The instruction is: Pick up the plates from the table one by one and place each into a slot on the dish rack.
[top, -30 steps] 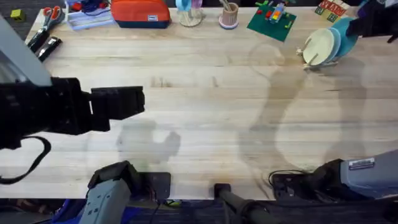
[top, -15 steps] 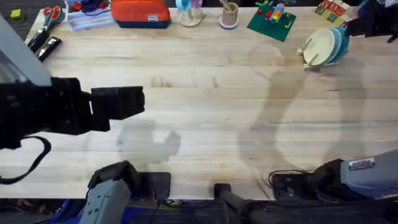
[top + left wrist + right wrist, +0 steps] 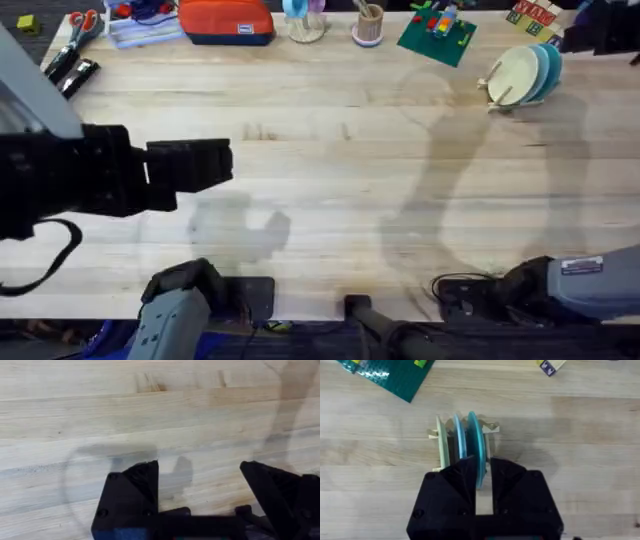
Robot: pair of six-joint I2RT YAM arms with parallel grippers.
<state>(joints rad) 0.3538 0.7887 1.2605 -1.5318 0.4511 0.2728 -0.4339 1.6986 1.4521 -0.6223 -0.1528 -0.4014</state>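
Three plates stand on edge in the dish rack (image 3: 503,98) at the table's (image 3: 330,190) far right: a cream plate (image 3: 512,73), a light blue plate (image 3: 537,70) and a turquoise plate (image 3: 551,62). From the right wrist, the rack's wooden pegs (image 3: 492,426) hold the cream plate (image 3: 441,442), light blue plate (image 3: 457,437) and turquoise plate (image 3: 473,440). My right gripper (image 3: 484,476) hovers above the turquoise plate, narrowly open and holding nothing; overhead it (image 3: 580,35) sits just beyond the rack. My left gripper (image 3: 228,163) (image 3: 200,485) hangs open over bare wood at the left.
Along the far edge lie scissors (image 3: 78,25), an orange-red case (image 3: 226,20), a pencil cup (image 3: 369,24), a green brick plate (image 3: 438,34) and toy blocks (image 3: 532,16). Black tools (image 3: 70,70) rest at the far left.
My right gripper has let go of the turquoise plate and still hovers over the rack. The plate now stands in its slot. The left arm is still.
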